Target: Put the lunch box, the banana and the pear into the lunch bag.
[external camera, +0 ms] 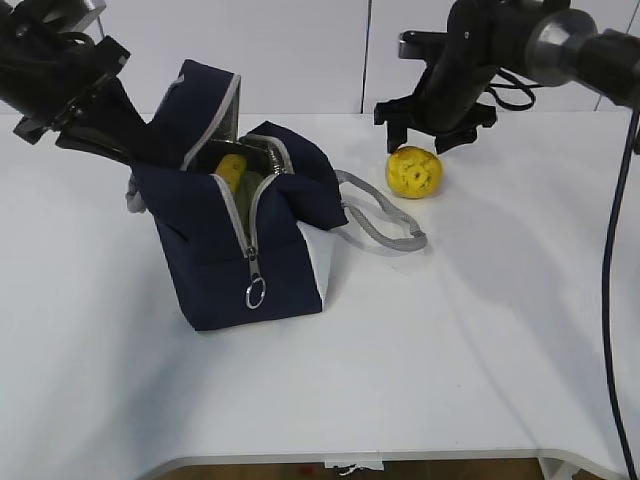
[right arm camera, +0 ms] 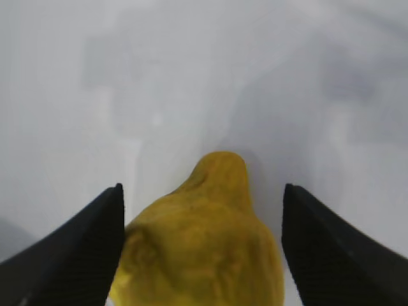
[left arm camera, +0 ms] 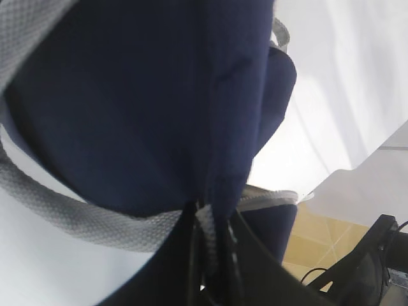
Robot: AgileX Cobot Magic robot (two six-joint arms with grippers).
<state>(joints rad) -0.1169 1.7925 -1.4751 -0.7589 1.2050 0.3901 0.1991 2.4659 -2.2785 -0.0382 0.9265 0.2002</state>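
The navy lunch bag (external camera: 240, 235) stands open at centre-left, its flap held up. My left gripper (external camera: 140, 143) is shut on the bag's zipper edge; in the left wrist view the zipper tape sits pinched in the left gripper (left arm camera: 210, 255) under the navy fabric (left arm camera: 146, 95). The banana (external camera: 231, 170) shows inside the bag's mouth. The pear (external camera: 414, 172) lies on the table to the right of the bag. My right gripper (external camera: 436, 135) hovers just above it, open; in the right wrist view its fingers (right arm camera: 83, 255) flank the pear (right arm camera: 204, 248) without touching. The lunch box is not in view.
The bag's grey webbing handle (external camera: 385, 215) lies looped on the white table (external camera: 480, 340) between bag and pear. A second handle (left arm camera: 64, 207) crosses the left wrist view. The zipper's ring pull (external camera: 256, 293) hangs on the bag's front.
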